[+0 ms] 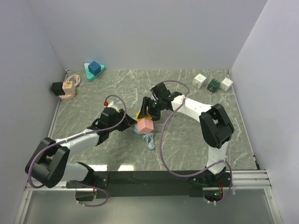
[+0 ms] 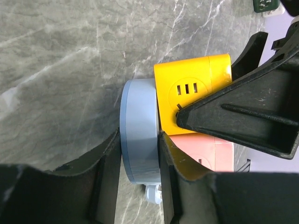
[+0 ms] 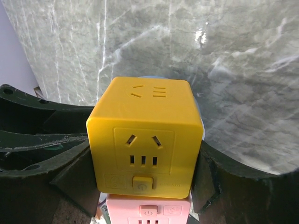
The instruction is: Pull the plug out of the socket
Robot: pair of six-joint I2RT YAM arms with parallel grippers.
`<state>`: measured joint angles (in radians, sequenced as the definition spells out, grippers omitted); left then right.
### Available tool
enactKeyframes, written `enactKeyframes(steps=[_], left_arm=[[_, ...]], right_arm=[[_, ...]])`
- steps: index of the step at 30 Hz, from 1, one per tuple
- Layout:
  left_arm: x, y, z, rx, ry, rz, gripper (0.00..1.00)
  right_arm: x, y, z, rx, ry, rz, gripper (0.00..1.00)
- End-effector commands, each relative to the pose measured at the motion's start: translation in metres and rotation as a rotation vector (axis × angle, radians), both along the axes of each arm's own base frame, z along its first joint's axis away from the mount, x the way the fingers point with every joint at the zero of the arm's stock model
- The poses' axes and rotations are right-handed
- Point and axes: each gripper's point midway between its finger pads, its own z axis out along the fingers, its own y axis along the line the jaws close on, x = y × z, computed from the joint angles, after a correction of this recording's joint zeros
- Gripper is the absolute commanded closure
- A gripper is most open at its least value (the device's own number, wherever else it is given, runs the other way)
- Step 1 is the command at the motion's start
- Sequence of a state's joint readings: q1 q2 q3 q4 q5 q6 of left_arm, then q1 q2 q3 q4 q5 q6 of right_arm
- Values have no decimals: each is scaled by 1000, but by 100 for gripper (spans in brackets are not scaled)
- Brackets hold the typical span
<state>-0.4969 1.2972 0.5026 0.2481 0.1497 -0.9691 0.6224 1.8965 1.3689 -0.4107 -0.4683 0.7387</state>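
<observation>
A yellow socket cube sits pressed against a light-blue round plug at the table's middle, with a pink socket cube beside it and a white cord trailing toward me. My left gripper is shut on the blue round plug, one finger on each flat face. My right gripper is shut on the yellow cube, a finger on each side. The pink cube lies just beneath it. The joint between plug and cube is hidden.
A pink socket with a black block lies at the back left. A teal triangular piece with a blue cube is behind it. Two white cubes and a dark green cube stand at the back right.
</observation>
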Motion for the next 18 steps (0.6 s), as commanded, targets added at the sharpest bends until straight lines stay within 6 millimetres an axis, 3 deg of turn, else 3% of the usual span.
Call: enactKeyframes(steps=[1, 6, 7, 10, 11, 14, 16, 17, 18], left_arm=[[-15, 2, -31, 129, 72, -54, 99], [-21, 26, -49, 248, 117, 5, 99], [-22, 28, -52, 258, 122, 7, 99], [-27, 28, -62, 262, 147, -5, 99], [-28, 28, -64, 260, 153, -12, 99], [-30, 23, -69, 237, 170, -23, 99], [-27, 19, -64, 216, 162, -22, 99], [-24, 16, -58, 203, 152, -21, 99], [-22, 14, -54, 194, 145, -21, 99]], right_arm=[[-7, 33, 99, 273, -102, 144, 100], [12, -32, 109, 154, -116, 85, 100], [26, -51, 111, 144, -134, 49, 100], [38, -77, 117, 133, -137, 31, 100], [39, -82, 109, 103, -113, 23, 100], [43, -75, 110, 132, -127, 10, 100], [37, -70, 98, 131, -86, -45, 100], [35, -56, 108, 164, -142, -45, 100], [34, -52, 104, 155, -152, -77, 100]])
